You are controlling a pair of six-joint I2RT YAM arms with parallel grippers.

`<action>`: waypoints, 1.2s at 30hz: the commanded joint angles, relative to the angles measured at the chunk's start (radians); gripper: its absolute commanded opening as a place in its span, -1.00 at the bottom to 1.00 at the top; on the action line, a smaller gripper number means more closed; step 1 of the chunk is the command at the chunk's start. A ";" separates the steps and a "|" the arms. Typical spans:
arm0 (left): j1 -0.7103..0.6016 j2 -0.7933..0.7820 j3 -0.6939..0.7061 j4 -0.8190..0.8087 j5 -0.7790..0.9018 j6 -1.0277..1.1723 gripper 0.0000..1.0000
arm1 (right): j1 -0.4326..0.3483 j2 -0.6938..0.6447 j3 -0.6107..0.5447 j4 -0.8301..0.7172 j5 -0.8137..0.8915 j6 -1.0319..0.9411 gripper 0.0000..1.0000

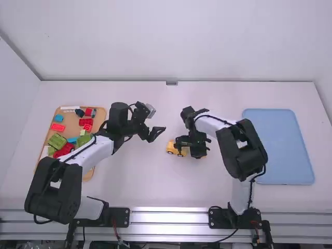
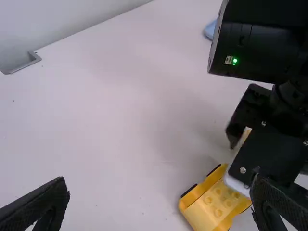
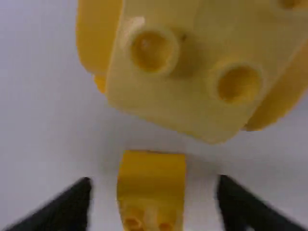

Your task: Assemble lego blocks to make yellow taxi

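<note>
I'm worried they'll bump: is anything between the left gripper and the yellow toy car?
Nothing visible stands between the left gripper and the near end of the yellow toy car. The right gripper is at the car's far end, though, so it would probably block the way there.

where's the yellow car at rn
In the high view, the yellow car is near the middle of the table, between the two arms, right by the right gripper and well left of the blue tray.

One blue tray [image 1: 280, 145], one tan tray [image 1: 100, 115], one yellow car body [image 2: 211, 207], one small yellow block [image 3: 151, 175], plus crowded coloured blocks [image 1: 56, 140], count unclear.
</note>
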 commanded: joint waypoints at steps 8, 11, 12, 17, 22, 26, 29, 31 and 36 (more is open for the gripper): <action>-0.004 -0.014 0.011 -0.007 -0.087 0.021 0.98 | -0.030 -0.010 0.145 -0.124 -0.059 0.035 0.97; -0.003 -0.014 0.006 0.002 -0.085 0.021 0.98 | -0.077 -0.047 0.214 -0.225 -0.179 -0.024 0.97; -0.001 -0.014 0.005 0.001 -0.088 0.021 0.98 | -0.109 -0.064 0.233 -0.237 -0.237 -0.042 0.97; 0.003 -0.014 0.005 -0.044 -0.084 0.021 0.98 | -0.274 -0.110 0.235 -0.157 -0.631 -0.042 0.97; -0.010 -0.014 -0.008 -0.039 -0.084 0.015 0.98 | -0.398 -0.101 0.146 -0.026 -0.901 -0.042 0.97; -0.018 0.009 -0.011 -0.076 0.095 0.324 0.98 | -0.434 -0.101 0.018 0.101 -0.911 -0.060 0.97; -0.018 0.045 -0.011 -0.093 0.270 0.485 0.98 | -0.434 -0.101 -0.058 0.177 -0.949 -0.113 0.97; -0.018 0.075 -0.011 -0.097 0.334 0.555 0.98 | -0.435 -0.101 -0.097 0.222 -0.975 -0.124 0.97; -0.018 0.209 0.007 -0.093 0.463 0.702 0.98 | -0.434 -0.101 -0.190 0.321 -0.997 -0.125 0.97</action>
